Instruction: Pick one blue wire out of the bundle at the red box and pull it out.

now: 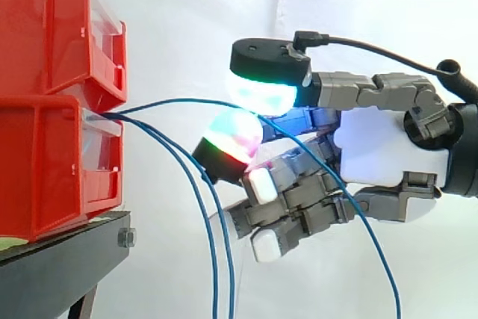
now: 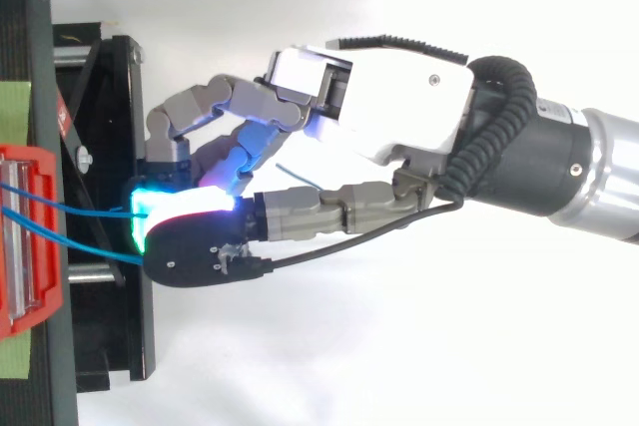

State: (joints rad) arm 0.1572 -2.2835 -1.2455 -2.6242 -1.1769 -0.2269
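— What's the wire (image 1: pixel 172 101) like?
— Thin and blue. It leaves the front of the lower bin (image 1: pixel 45 169), arcs level to the right, runs in between two glowing pads (image 1: pixel 261 95), then droops across the robot hand (image 1: pixel 381 147) and drops out of sight.
— So it's held?
— Looks so. The robot hand pinches it between a cyan pad above and a red-green one below, with the other fingers curled underneath.
— And the rest?
— Two more wires (image 1: pixel 215 267), blue as well, come out at the same spot and hang down beside the stand (image 1: pixel 60 267).
— The bins?
— Two red ones, stacked, with clear fronts. Apart from the wire ends, I can't tell what's inside.
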